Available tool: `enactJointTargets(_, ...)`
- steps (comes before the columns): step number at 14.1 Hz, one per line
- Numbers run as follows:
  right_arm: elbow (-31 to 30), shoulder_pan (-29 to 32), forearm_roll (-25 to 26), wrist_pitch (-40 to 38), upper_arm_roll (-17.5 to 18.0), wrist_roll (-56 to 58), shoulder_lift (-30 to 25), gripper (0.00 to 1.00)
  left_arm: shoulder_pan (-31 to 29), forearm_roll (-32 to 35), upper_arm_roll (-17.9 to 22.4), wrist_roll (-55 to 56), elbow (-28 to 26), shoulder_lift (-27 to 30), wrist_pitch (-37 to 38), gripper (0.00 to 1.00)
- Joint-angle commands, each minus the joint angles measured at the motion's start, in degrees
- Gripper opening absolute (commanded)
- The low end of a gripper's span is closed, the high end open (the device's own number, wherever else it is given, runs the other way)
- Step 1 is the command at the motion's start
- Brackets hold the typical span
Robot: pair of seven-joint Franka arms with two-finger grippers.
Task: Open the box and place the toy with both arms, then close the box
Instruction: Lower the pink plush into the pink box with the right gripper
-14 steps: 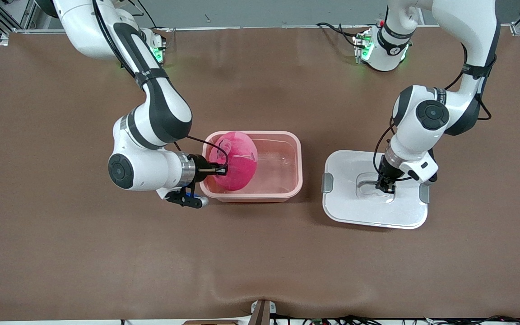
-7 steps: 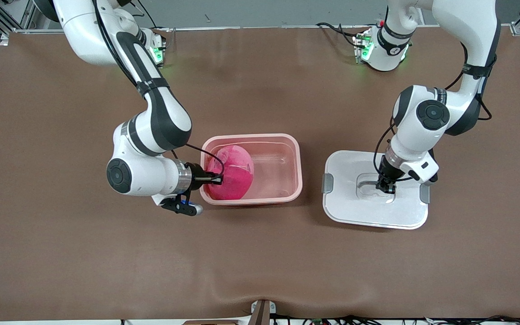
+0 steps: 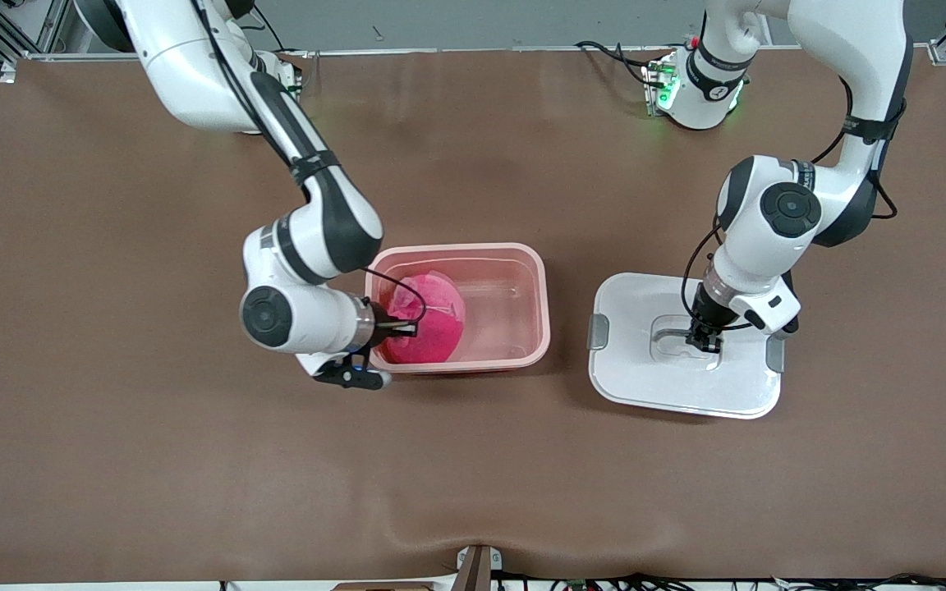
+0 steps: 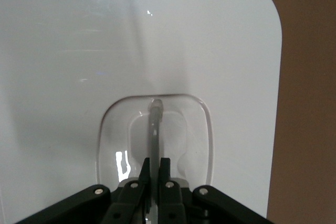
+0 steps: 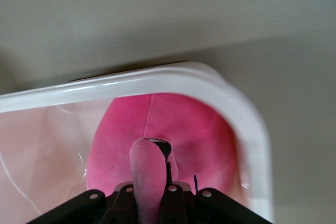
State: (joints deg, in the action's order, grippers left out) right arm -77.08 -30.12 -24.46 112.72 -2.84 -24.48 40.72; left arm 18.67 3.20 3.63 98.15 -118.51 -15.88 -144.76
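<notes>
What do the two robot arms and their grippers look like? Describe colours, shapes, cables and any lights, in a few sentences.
Both arms are glossy white with rounded segments, black bands at the joints and round black caps. A thin black cable runs along each. The right gripper and the left gripper are black, each with two slim fingers and small silver screws. The bases glow green.

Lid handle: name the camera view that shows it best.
The left wrist view. The lid handle fills the centre there, pinched in the shut left hand. In the front view the handle is small and partly covered by that hand. The right wrist view shows none of it.
</notes>
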Motion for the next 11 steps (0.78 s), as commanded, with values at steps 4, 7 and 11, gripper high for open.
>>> enactJointTargets(4, 0.35, -5.91, 1.35, 6.53, -0.15, -1.27, 2.69, 0.0, -0.3, 1.02, -0.02, -0.42, 0.3, 0.33, -0.26, 0.0)
enactJointTargets(7, -0.26, -8.98, 1.17, 12.06, -0.23, -3.11, 4.54, 0.0, -0.3, 1.02, -0.02, -0.42, 0.3, 0.33, -0.26, 0.0)
enactJointTargets(11, -0.35, -12.06, 1.35, 18.22, -0.23, -5.49, 7.44, 0.0, -0.65, 1.02, -0.02, -1.21, 0.3, 0.41, -0.17, 0.0)
